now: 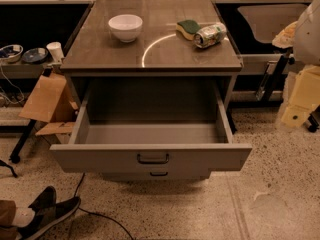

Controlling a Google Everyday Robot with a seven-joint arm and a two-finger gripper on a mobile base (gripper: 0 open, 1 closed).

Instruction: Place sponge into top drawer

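The sponge (188, 29), yellow with a dark green top face, lies flat on the back right of the cabinet top (150, 54), touching a crushed green-silver can (210, 35). The top drawer (100, 157) is pulled wide open below and nothing shows inside it; its dark bar handle (153, 158) faces me. My gripper (296, 113), a pale cream part on my arm, hangs at the right edge of the view. It is beside the cabinet, higher than the top, well apart from the sponge and holding nothing that I can see.
A white bowl (125, 27) stands on the back left of the top. The lower drawer front (159, 174) is closed. Cardboard (46, 100) leans left of the cabinet. A person's shoe (47, 213) and a cable lie on the floor at the front left.
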